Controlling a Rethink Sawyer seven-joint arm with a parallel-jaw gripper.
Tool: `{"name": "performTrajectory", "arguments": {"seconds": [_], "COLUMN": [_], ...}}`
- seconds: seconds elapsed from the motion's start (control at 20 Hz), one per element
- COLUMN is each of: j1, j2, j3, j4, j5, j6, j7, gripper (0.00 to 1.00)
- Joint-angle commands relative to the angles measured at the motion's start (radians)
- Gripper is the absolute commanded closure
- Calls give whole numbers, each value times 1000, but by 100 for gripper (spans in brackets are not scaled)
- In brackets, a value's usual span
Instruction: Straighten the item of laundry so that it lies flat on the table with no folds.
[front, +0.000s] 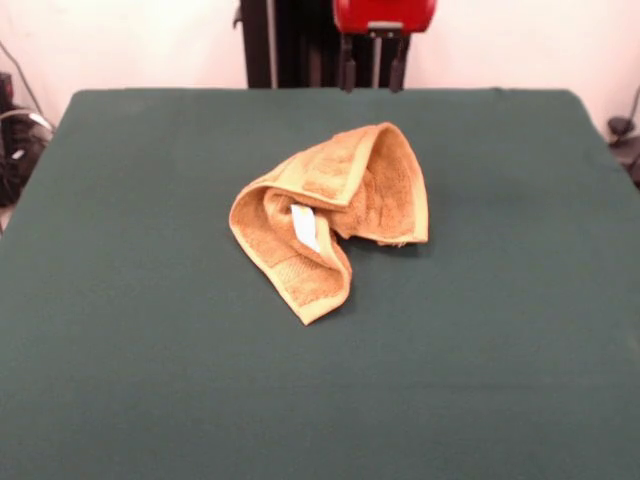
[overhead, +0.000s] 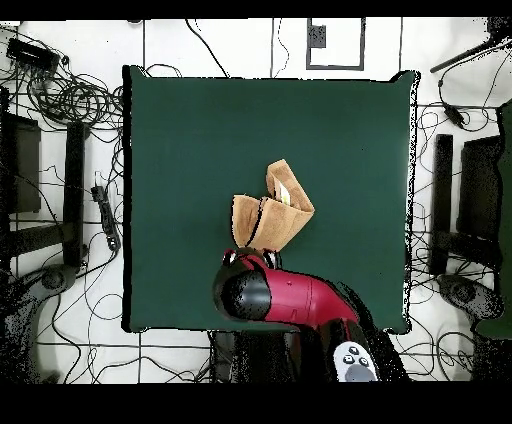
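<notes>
1 towel (front: 330, 215) lies crumpled near the middle of the green surface (front: 130, 300), folded over itself several times, with a white tag (front: 304, 226) showing in the crease and a pointed corner toward the camera in the front view. The gripper (front: 371, 68) hangs at the far edge of the surface, well clear of the cloth; from above the arm (overhead: 290, 300) hides it, but the front view shows its fingers wide apart.

Judging by the layers, the main risk is pinching more than 1 thickness at once: that would drag the whole bundle across the surface instead of opening it. Taking a fold rather than a true corner could turn the cloth over and add creases. A pull that goes too far might carry the towel toward an edge.

Count: 1 towel, 1 tag, 1 arm with 1 gripper, 1 surface.
</notes>
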Motion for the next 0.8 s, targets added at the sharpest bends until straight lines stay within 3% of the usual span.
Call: {"name": "performTrajectory", "arguments": {"seconds": [0.05,0.8], "j1": [-68,-44], "j2": [-30,-35], "j3": [80,48], "j4": [57,21], "j5": [-34,-16], "j6": [-65,24], "j7": [117,122], "gripper": [0,0]}}
